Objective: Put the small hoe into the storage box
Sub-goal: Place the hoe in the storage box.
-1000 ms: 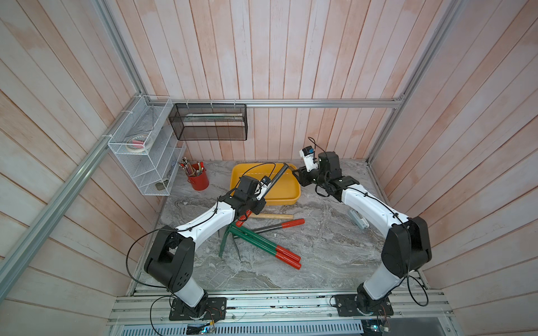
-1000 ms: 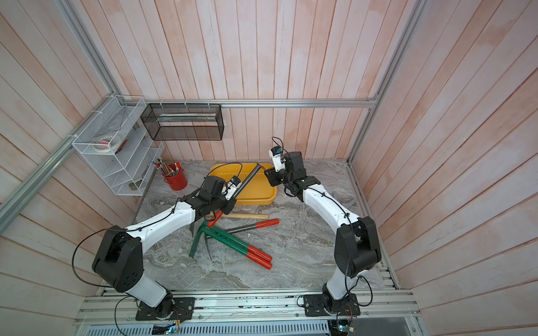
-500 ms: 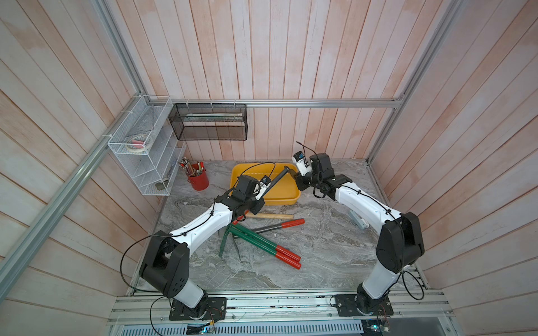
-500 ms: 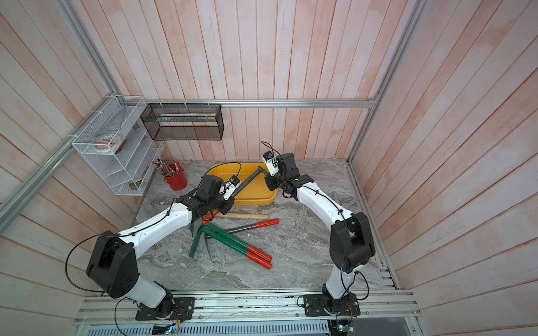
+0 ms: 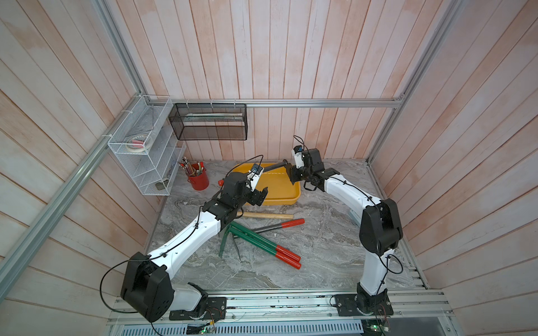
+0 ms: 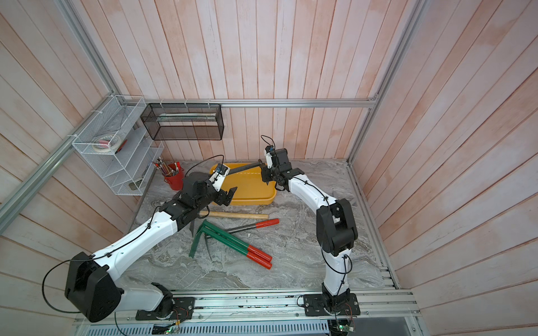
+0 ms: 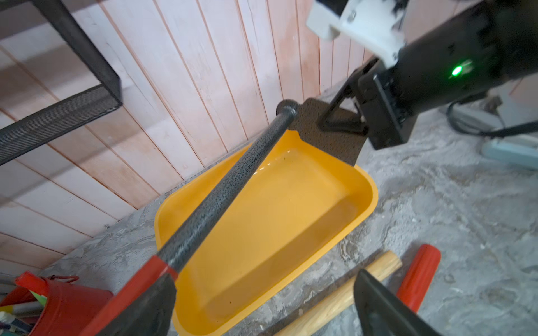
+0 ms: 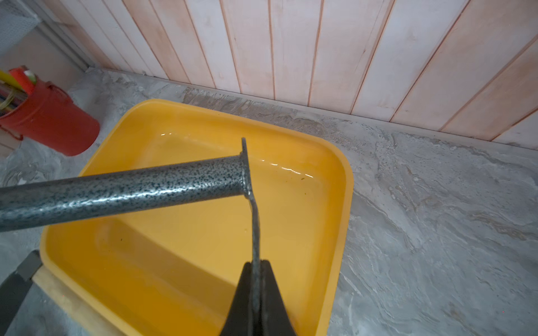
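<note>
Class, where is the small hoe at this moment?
In both top views the small hoe hangs over the storage box near the back wall, blade pinched by the right gripper, red grip free of the open left gripper.

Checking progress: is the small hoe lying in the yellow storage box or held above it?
Held above it. The right gripper pinches the small hoe by its blade over the storage box, whose floor is bare.
</note>
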Available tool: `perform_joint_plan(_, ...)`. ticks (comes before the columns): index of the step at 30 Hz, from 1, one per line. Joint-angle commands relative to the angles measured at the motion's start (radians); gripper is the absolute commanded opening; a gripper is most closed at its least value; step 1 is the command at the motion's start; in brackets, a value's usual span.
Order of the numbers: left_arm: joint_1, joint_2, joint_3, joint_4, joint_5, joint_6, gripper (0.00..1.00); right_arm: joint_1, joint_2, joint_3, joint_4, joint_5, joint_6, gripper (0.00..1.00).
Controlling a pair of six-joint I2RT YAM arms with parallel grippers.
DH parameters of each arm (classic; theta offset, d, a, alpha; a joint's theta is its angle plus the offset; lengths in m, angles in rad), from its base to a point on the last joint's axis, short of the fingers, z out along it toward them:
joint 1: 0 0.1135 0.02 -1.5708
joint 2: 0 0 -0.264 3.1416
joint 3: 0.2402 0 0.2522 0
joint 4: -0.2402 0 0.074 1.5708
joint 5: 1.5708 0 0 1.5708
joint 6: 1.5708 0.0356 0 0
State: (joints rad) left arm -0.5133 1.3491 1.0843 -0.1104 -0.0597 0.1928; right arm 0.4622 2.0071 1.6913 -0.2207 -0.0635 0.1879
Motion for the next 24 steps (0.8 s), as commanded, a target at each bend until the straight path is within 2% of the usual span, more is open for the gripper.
perform_joint_plan(1,0.036,-0.037,-0.036,0.073,0.035,-0.067,1.00,-0.002,0.072,0.116,0.038,0.056,0.082,0.00)
perform_joint_plan(6,0.094,-0.085,-0.066,0.101,0.118,-0.132,1.00,-0.007,0.184,0.239,-0.023,0.152,0.094,0.00)
perform_joint_plan(11,0.114,-0.103,-0.079,0.106,0.141,-0.149,1.00,-0.008,0.255,0.300,-0.042,0.178,0.111,0.00)
perform_joint_plan(24,0.128,-0.150,-0.126,0.143,0.202,-0.162,1.00,-0.036,0.345,0.268,0.002,0.183,0.163,0.00)
